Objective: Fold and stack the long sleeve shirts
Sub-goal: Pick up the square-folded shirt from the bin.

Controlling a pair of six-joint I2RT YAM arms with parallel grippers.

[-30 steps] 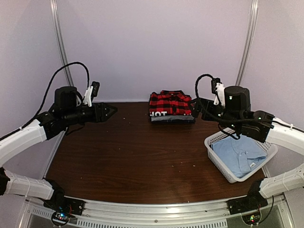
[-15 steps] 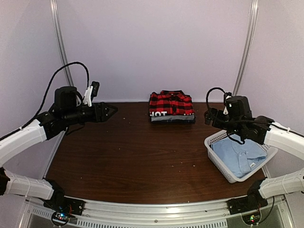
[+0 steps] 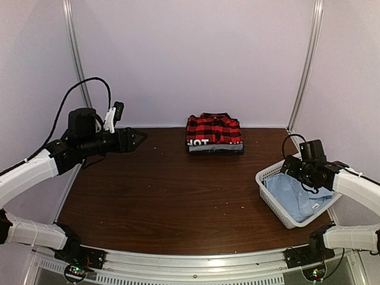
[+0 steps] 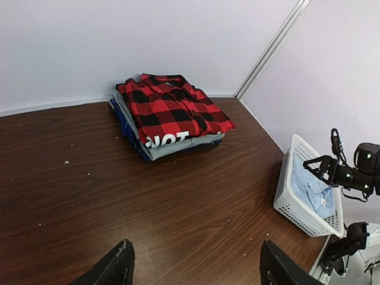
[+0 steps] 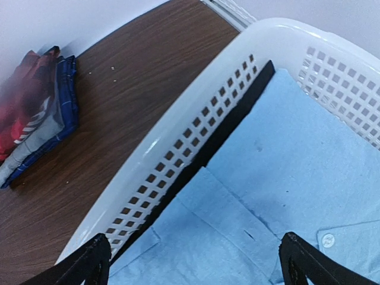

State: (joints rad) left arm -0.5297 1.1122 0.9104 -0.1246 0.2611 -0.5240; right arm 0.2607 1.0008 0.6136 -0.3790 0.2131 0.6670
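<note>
Noted right fingers (image 3: 295, 168) spread wide, holding nothing, poised over the basket (image 5: 178, 136). Found blue shirt (image 5: 285, 160) lying directly beneath them, a button close by one tip. Saw plaid shirt (image 4: 172, 110) folded atop the stack (image 4: 139, 139), well ahead of left fingers (image 3: 138, 138), themselves apart and empty above the worktop (image 4: 178, 196). Judged best: drop straight down, pinch a thick fold near the collar, lift clear of the basket before swinging out.

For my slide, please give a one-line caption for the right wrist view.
Open right gripper over the blue shirt in the basket; plaid shirt stacked at far left.
</note>
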